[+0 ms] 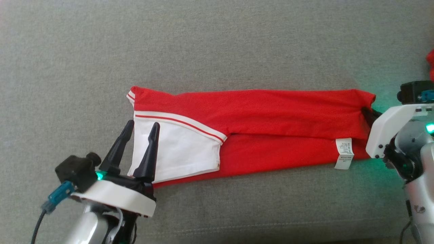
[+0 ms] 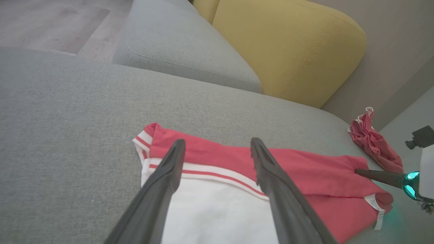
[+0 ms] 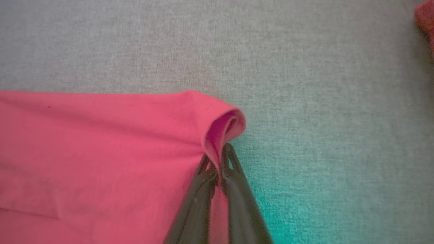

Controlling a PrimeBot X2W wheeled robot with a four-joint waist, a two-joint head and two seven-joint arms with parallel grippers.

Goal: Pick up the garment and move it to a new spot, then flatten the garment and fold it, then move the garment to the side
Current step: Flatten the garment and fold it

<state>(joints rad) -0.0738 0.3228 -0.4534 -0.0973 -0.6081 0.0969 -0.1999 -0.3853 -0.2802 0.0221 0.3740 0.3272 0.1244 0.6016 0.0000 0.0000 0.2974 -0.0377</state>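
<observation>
While only the right gripper (image 3: 218,156) clamps the garment (image 1: 271,108), the left gripper (image 1: 143,123) apart, a pull could undo its fold.

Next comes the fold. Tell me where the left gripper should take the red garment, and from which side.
Best guess: pinch the left end of the red garment at its striped corner, coming in low from the robot's left: the cloth lies flat on the sofa cushion, and the right gripper pinches the opposite end.
</observation>
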